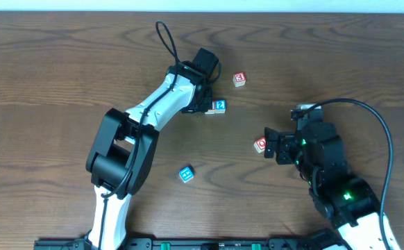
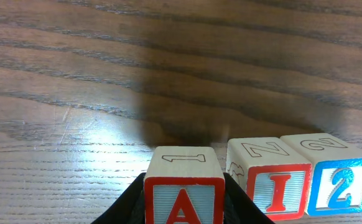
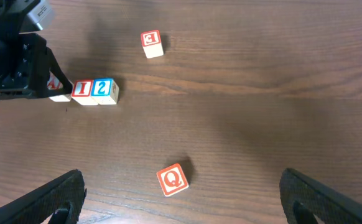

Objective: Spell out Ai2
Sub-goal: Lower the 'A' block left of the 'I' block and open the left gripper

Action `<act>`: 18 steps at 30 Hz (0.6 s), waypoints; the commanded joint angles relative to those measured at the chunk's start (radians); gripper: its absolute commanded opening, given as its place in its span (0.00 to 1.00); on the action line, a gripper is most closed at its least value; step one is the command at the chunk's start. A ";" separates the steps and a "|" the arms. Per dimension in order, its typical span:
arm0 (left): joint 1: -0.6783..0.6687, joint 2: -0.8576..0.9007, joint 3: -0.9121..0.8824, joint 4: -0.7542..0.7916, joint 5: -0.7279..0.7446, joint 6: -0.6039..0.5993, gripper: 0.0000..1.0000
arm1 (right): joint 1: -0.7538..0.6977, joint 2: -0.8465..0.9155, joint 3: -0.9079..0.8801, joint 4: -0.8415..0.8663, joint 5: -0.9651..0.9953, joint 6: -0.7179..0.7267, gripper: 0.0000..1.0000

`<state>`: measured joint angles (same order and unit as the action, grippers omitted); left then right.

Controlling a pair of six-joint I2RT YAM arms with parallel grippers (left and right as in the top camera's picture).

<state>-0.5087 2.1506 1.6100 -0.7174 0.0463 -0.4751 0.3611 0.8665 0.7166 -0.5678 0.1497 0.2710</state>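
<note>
My left gripper (image 2: 184, 208) is shut on the A block (image 2: 184, 198), a wooden cube with a red letter, holding it just left of the I block (image 2: 269, 186). The blue 2 block (image 2: 339, 186) touches the I block's right side. In the overhead view the left gripper (image 1: 203, 104) covers the A block, and the I block (image 1: 209, 110) and the 2 block (image 1: 220, 106) show beside it. My right gripper (image 3: 181, 205) is open and empty over a red Q block (image 3: 171, 179). The right wrist view also shows the I block (image 3: 82, 90) and the 2 block (image 3: 104, 89).
A red-lettered block (image 1: 239, 79) lies behind and to the right of the row. A blue block (image 1: 186, 174) lies near the front centre. The Q block (image 1: 260, 145) sits just left of my right gripper (image 1: 275, 147). The table is dark wood.
</note>
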 commanded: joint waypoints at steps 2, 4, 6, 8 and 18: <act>0.004 -0.013 -0.005 -0.005 0.003 -0.011 0.29 | -0.007 -0.002 -0.005 -0.002 0.000 0.013 0.99; 0.004 -0.013 -0.005 -0.005 0.003 -0.011 0.34 | -0.007 -0.002 -0.005 -0.002 0.000 0.013 0.99; 0.004 -0.013 -0.005 -0.005 0.003 -0.011 0.35 | -0.007 -0.002 -0.005 -0.002 0.000 0.013 0.99; 0.004 -0.013 -0.005 -0.005 0.003 -0.011 0.34 | -0.007 -0.002 -0.005 -0.002 0.000 0.013 0.99; 0.004 -0.013 -0.005 -0.005 0.002 -0.011 0.38 | -0.007 -0.002 -0.005 -0.002 0.000 0.013 0.99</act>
<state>-0.5087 2.1506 1.6100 -0.7174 0.0490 -0.4755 0.3611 0.8665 0.7166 -0.5678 0.1493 0.2710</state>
